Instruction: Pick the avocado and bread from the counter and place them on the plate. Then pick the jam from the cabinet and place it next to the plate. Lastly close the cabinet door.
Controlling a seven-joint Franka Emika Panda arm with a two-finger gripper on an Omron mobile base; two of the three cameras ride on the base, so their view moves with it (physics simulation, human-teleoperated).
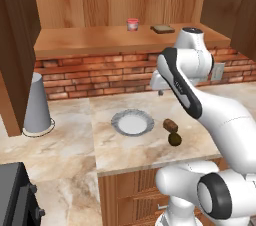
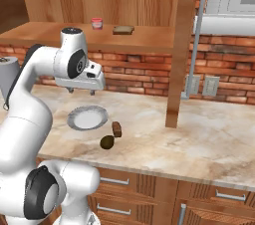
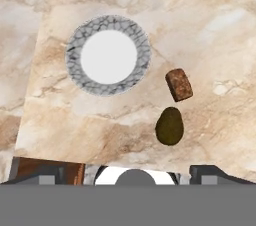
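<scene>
The round plate lies bare on the marbled counter. Just to its right sits the blocky bread, with the dark avocado in front of it, nearer the counter's edge. My gripper hangs open above the plate and these two, pointing down, with nothing in it. The pinkish-red jam stands on the shelf of the open cabinet.
A flat brown slice lies on the shelf right of the jam. A grey cone-shaped object stands at the counter's left. The open cabinet door with its steel handle juts out to the right. A black appliance is low left.
</scene>
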